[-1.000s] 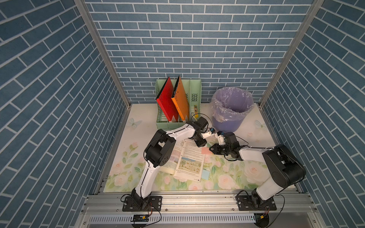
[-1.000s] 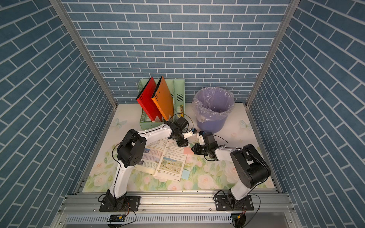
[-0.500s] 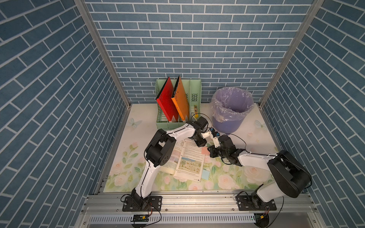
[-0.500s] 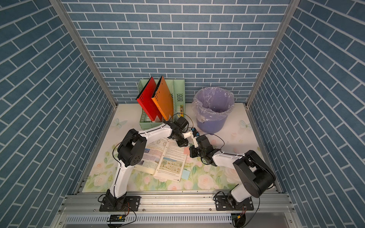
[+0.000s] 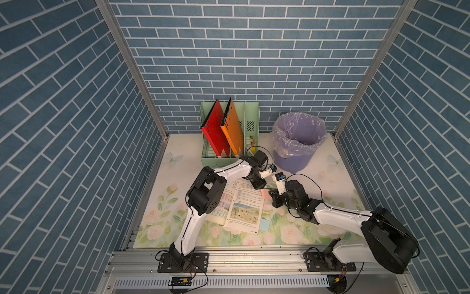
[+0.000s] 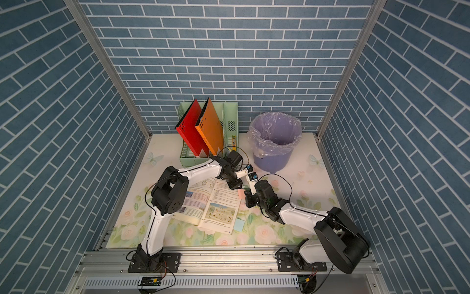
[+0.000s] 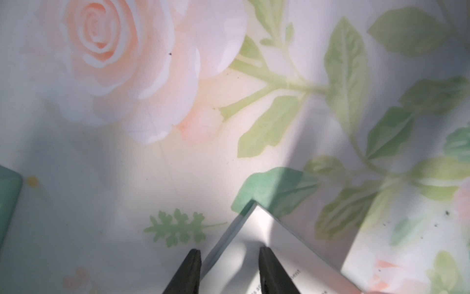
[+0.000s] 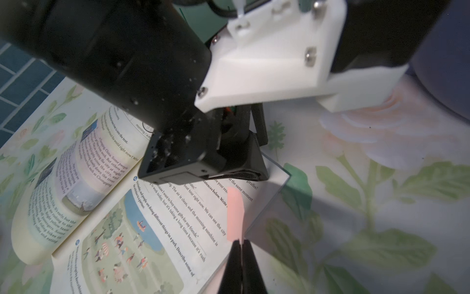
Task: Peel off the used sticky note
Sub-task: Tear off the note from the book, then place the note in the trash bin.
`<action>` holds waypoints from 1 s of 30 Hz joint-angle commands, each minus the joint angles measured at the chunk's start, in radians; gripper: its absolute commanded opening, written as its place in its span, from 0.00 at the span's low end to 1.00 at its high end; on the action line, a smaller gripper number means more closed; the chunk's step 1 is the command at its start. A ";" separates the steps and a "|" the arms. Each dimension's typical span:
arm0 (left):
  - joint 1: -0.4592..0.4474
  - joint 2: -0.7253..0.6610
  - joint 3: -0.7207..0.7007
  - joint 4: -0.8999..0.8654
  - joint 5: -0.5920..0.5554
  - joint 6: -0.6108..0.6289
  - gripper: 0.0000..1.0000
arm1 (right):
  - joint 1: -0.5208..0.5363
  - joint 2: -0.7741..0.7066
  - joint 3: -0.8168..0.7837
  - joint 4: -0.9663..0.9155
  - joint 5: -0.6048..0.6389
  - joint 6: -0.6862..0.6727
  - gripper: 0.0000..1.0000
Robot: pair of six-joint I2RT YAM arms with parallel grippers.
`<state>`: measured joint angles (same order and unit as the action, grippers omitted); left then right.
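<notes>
An open book (image 5: 241, 206) (image 6: 218, 203) lies on the floral mat. A pink sticky note (image 5: 266, 194) (image 6: 240, 194) (image 8: 235, 213) sits at the right edge of its right page. My right gripper (image 5: 271, 197) (image 6: 244, 196) (image 8: 239, 241) is shut on the note's outer edge, and the note stands up from the page. The left gripper (image 5: 259, 184) (image 6: 235, 184) (image 7: 229, 250) presses down at the book's far right corner (image 7: 267, 229). Its jaws stand slightly apart, one finger on the page and one just off the edge.
A blue sticky note (image 5: 265, 225) (image 6: 239, 225) pokes out from the book's near right corner. A lilac bin (image 5: 297, 150) lined with a bag stands behind the right arm. A green file holder (image 5: 229, 135) with red and orange folders is at the back.
My right gripper has risen a little and turned at the book's edge, and its jaws have closed on the pink note. The left gripper has stayed on the book's corner.
</notes>
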<state>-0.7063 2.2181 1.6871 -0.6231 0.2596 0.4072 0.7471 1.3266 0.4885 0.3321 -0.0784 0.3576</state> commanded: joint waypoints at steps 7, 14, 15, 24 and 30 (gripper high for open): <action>0.019 0.007 -0.014 -0.015 -0.027 -0.017 0.43 | 0.029 -0.286 0.092 -0.217 -0.044 0.004 0.00; 0.079 -0.085 0.006 -0.052 0.001 -0.021 0.43 | 0.010 -0.362 0.414 -0.492 0.122 -0.028 0.00; 0.090 -0.101 0.001 -0.063 0.000 -0.018 0.43 | -0.014 -0.340 0.475 -0.531 0.142 -0.035 0.00; 0.190 -0.347 -0.213 -0.108 -0.009 0.049 0.45 | -0.278 0.034 1.054 -0.818 0.157 -0.077 0.00; 0.255 -0.504 -0.405 -0.110 -0.013 0.081 0.45 | -0.393 0.199 1.238 -0.870 0.229 -0.080 0.00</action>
<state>-0.4725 1.7493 1.3369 -0.6918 0.2504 0.4519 0.3882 1.4876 1.6634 -0.4427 0.0845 0.3069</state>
